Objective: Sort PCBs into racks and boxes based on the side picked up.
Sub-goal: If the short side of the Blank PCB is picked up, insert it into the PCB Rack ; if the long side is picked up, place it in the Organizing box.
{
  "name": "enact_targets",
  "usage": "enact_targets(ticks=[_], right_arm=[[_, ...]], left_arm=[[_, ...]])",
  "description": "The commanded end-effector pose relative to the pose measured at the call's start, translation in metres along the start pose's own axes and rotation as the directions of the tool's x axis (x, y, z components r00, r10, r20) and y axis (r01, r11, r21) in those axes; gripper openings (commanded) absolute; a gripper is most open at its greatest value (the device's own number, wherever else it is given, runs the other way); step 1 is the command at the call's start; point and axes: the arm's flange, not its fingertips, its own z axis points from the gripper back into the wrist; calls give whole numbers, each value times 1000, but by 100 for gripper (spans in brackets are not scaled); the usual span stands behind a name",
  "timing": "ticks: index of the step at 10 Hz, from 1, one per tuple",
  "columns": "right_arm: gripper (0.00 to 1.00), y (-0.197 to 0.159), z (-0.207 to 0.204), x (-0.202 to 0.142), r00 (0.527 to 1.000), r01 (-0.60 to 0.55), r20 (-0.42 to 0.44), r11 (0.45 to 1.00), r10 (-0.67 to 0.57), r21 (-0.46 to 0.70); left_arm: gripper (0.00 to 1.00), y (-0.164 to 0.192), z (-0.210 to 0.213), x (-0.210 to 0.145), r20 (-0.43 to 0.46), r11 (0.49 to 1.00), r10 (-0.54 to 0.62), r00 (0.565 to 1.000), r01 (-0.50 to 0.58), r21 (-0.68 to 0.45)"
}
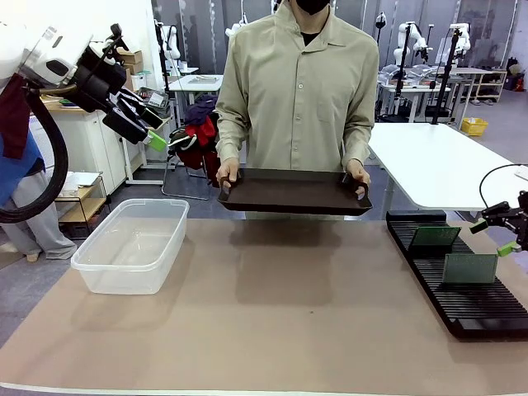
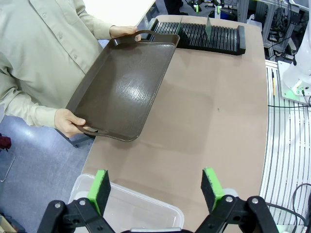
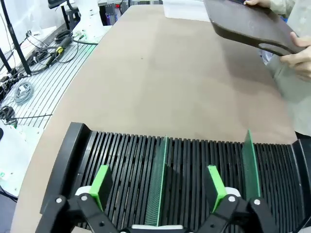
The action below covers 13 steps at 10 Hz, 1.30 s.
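A brown worktop (image 1: 272, 313) is seen in the front view, with a person (image 1: 299, 91) standing at its 12 o'clock edge and a dark handled tray (image 1: 294, 191) held level in both of the person's hands. At 9 o'clock on the worktop a clear plastic box (image 1: 132, 245) is set, and nothing can be made out inside it. At 3 o'clock a long black rack (image 1: 462, 276) of narrow slots is laid, and two green PCBs are stood upright in its slots: the farther PCB (image 1: 436, 238) toward 1 o'clock of the rack and the nearer PCB (image 1: 469, 269) just in front of it toward the robot. The left hand (image 1: 162, 142) is held high above the 10 o'clock corner, well clear of the box, and its green-padded fingers (image 2: 99, 187) are seen spread wide with nothing between them in the left wrist view. The right hand (image 1: 503, 239) is held at the 3 o'clock edge beside the rack; in the right wrist view its fingers (image 3: 101, 181) are spread apart on either side of one PCB standing on edge, without being closed on it.
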Motion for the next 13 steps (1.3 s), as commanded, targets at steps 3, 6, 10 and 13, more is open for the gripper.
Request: enact_targets(ticks=[3, 6, 10, 13], right_arm=[[100, 3, 14, 62, 984, 178, 18, 978, -177, -111], [100, 9, 18, 122, 929, 370, 47, 910, -368, -185], [100, 16, 26, 157, 902, 417, -28, 887, -430, -198], [100, 11, 36, 156, 920, 389, 26, 899, -392, -204]], left_arm=[[100, 0, -1, -2, 16, 1000, -6, 1000, 6, -11], [100, 0, -1, -2, 16, 1000, -6, 1000, 6, -11], [100, 0, -1, -2, 16, 1000, -6, 1000, 6, -11], [100, 0, -1, -2, 16, 1000, -6, 1000, 6, -11]])
